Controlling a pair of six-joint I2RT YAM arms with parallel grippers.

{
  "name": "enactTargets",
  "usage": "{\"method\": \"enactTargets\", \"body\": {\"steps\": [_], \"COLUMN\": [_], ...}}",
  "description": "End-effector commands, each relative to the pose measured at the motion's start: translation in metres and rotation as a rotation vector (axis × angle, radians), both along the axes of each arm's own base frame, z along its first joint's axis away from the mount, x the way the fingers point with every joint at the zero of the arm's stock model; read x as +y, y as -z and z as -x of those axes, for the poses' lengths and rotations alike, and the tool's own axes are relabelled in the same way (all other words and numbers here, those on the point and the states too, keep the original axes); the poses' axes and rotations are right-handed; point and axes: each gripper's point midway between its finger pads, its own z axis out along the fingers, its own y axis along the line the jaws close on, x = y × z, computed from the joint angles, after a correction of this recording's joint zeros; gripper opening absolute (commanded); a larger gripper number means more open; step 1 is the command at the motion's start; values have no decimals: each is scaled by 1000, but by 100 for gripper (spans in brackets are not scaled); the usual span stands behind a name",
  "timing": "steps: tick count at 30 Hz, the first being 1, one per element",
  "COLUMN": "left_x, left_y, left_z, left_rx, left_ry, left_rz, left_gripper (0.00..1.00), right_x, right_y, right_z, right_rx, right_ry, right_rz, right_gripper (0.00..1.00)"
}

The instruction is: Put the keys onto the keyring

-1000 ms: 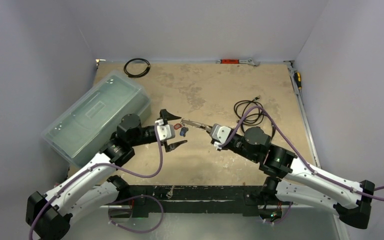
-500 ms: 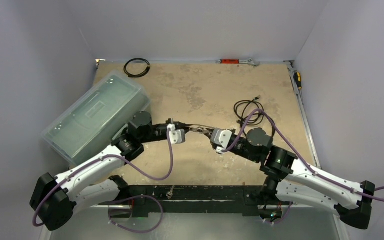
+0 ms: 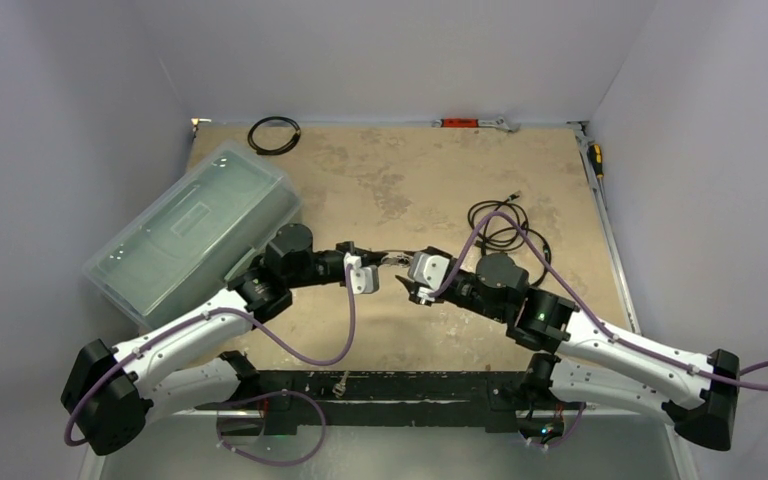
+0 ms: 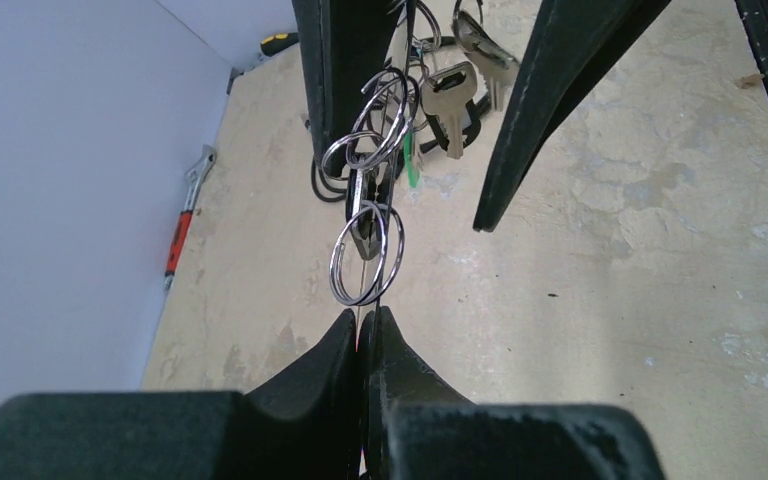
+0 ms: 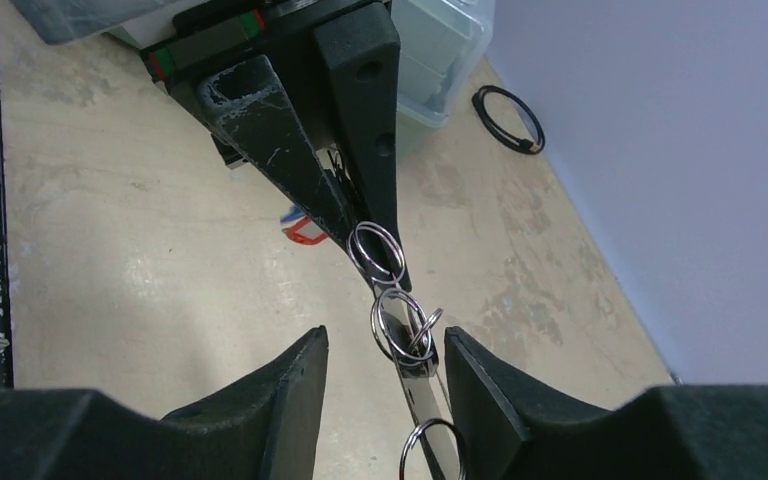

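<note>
**A:** What did my jaws have?

**B:** Your left jaws were shut tight, their fingertips [image 4: 338, 345] pinching a thin silver wire. I judged it to be the keyring [image 3: 391, 257], held off the counter [image 3: 430, 180] between your two arms. Your right jaws stood apart on either side of it, touching nothing that I could see.

**A:** And the keys?

**B:** Small split rings [image 4: 365, 255] hung along the wire just beyond your left tips. Further out, a bunch of keys [image 4: 450, 100] with a green tag [image 4: 410, 172] dangled between your right fingers [image 4: 550, 90]. A red tag [image 5: 305, 232] showed behind your left fingers [image 5: 260, 130]. I couldn't tell whether it hung or lay on the counter.

**A:** How would it handle?

**B:** Light, stiff and springy, I'd have said, and slick. Bare metal could slip or twist in smooth pads, and the keys would swing. You'd have done best to take the hoop on a bare stretch of wire, clear of the split rings, and never by the dangling keys.

**A:** Any containers?

**B:** One, the clear plastic lidded box [image 3: 190, 230] on your left, with its lid on. I couldn't make out anything inside it.
</note>
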Motion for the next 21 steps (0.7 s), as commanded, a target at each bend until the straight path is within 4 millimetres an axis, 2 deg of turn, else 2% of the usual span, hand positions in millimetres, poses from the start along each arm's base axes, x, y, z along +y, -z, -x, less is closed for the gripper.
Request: {"method": "enactTargets", "body": {"steps": [1, 2, 6, 9, 11, 12, 14, 15, 17, 19, 21], "left_x": [-4, -4, -5, -4, -3, -2, 2, 5, 10, 12, 12], "left_y": [-49, -49, -49, -51, -52, -55, -56, -57, -59, -60, -61], "left_z": [-4, -2, 4, 8, 11, 12, 15, 17, 25, 32, 37], "left_rx": [-108, -108, -105, -101, -101, -104, -101, -90, -69, -33, 10], "left_ry": [-3, 0, 24, 35, 45, 47, 50, 50, 65, 85, 115], "left_rz": [100, 100, 93, 92, 78, 67, 35, 23, -6, -38, -80], "left_gripper": [0, 0, 0, 0, 0, 7, 48, 63, 70, 70, 65], "right_x": [12, 13, 17, 19, 19, 17, 15, 14, 11, 10, 10], "right_y": [-11, -11, -10, -7, -10, -7, -12, -13, -13, -12, -11], "right_z": [5, 4, 2, 0, -2, -1, 0, 0, 0, 0, 0], "right_rx": [17, 17, 7, 6, -4, 0, -12, -17, -22, -23, -24], "right_ry": [-37, -38, -44, -41, -38, -39, -39, -38, -33, -31, -33], "right_rz": [-37, -35, -30, -2, 0, 14, 9, 9, 15, 23, 31], "right_gripper": [47, 44, 15, 1, 0, 0, 0, 0, 0, 0, 0]}}
